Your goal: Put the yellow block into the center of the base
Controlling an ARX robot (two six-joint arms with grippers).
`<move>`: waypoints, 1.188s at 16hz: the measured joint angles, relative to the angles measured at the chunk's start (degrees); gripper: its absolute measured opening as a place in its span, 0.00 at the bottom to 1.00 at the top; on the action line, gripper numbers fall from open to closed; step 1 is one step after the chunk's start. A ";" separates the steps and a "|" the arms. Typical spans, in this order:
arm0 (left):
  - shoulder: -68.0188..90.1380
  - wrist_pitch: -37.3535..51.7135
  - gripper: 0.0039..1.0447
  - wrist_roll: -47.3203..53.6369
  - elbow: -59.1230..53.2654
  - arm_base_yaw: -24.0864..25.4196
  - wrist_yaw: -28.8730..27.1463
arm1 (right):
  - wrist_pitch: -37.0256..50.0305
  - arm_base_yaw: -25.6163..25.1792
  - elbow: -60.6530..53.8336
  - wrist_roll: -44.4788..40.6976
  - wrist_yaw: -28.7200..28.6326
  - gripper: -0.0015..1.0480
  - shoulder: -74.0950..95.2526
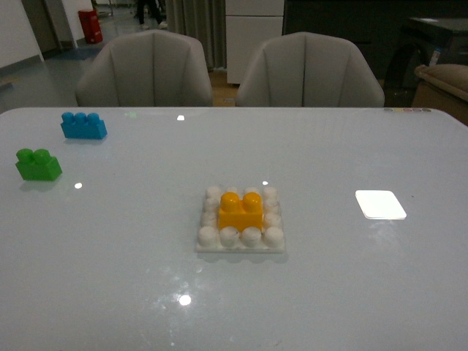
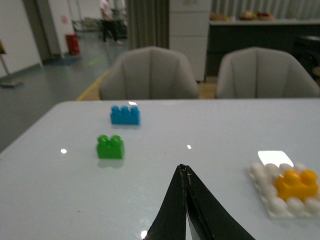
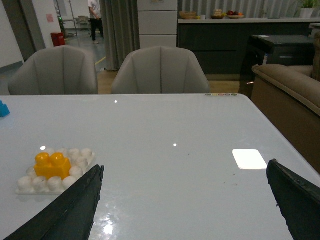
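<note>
Looking forward from the body camera, the yellow block (image 1: 240,210) sat on the base (image 1: 240,246), ringed by white studs on every side, so it appeared seated at the centre as the task asked. Neither arm showed in this view. A green brick (image 1: 38,164) and a blue brick (image 1: 83,126) stood well apart to the left on the table (image 1: 329,292), and a glowing white rectangle (image 1: 380,204) lay to the right of the base.

From the left wrist, the left gripper (image 2: 185,172) hung above the table with its dark fingers pressed together at the tips, holding nothing. The yellow block (image 2: 297,184) rested on the base (image 2: 267,197) off to one side, clear of that gripper.

From the right wrist, the right gripper (image 3: 185,185) had its fingers spread wide apart and empty, with bare table between them. The block (image 3: 52,166) stood on the base (image 3: 30,184) near one finger, untouched. With both grippers clear, the insertion looked finished.
</note>
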 joint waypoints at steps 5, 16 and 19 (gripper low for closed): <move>-11.30 -10.62 0.01 -0.02 -1.42 0.07 0.28 | 0.00 0.00 0.00 0.00 0.00 0.94 0.00; -23.34 -22.60 0.01 -0.02 -1.42 0.04 0.28 | 0.00 0.00 0.00 0.00 0.00 0.94 0.00; -24.76 -23.82 0.01 -0.02 -1.42 0.07 0.28 | 0.00 0.00 0.00 0.00 0.00 0.94 0.00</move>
